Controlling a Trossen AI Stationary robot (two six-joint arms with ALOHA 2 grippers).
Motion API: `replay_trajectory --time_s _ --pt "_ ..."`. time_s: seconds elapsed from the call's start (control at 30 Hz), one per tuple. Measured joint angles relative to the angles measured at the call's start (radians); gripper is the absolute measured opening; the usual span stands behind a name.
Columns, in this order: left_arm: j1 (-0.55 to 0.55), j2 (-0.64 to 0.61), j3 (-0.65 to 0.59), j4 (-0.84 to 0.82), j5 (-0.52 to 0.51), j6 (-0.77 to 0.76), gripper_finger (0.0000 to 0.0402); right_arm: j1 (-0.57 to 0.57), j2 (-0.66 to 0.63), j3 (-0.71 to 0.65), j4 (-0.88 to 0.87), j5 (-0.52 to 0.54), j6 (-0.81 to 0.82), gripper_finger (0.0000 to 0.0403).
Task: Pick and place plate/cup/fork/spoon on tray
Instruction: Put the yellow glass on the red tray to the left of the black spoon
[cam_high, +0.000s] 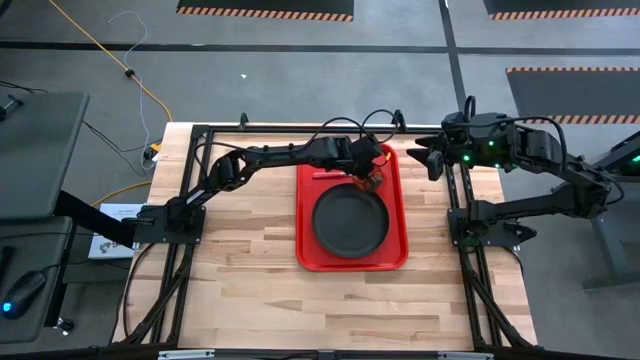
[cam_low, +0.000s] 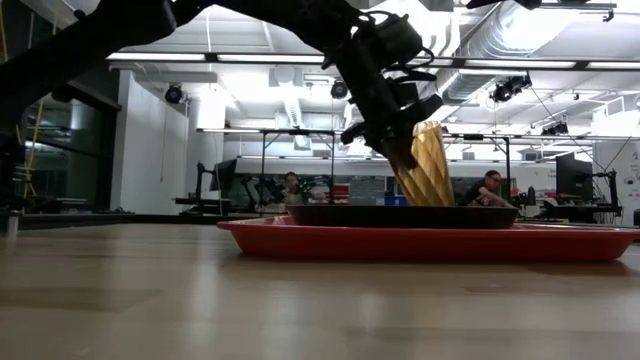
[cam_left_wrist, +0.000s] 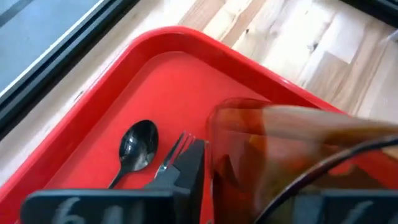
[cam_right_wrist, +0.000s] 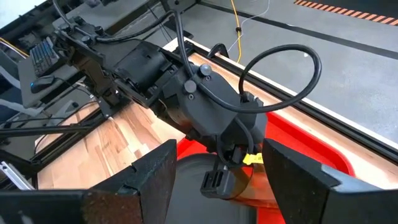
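Your left pincer (cam_high: 372, 172) is clamped on the amber cup (cam_low: 428, 165), holding it tilted above the far end of the red tray (cam_high: 400, 215), just beyond the dark plate (cam_high: 349, 219) that sits on the tray. The spoon (cam_left_wrist: 138, 144) and the fork (cam_left_wrist: 176, 149) lie side by side on the tray floor beside the cup. Your right pincer (cam_right_wrist: 217, 171) waits spread wide and empty above the counter near the tray's right side.

My left gripper (cam_high: 372, 172) has matt black fingers closed on the translucent amber ribbed plastic cup (cam_left_wrist: 273, 155). The glossy red plastic tray (cam_left_wrist: 155, 81) carries a polished dark metal spoon (cam_left_wrist: 138, 146). The pale wooden plank table (cam_high: 250, 270) is smooth and satin.
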Motion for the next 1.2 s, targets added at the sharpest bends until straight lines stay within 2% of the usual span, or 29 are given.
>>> replay_trajectory --time_s 0.6,1.2 --pt "0.000 0.000 0.000 0.171 0.002 -0.007 0.0157 0.000 0.000 0.000 0.000 0.000 -0.008 0.0229" --pt "0.012 0.000 0.000 0.288 -0.031 0.007 0.0166 0.000 0.000 0.000 0.000 0.000 -0.027 0.0229"
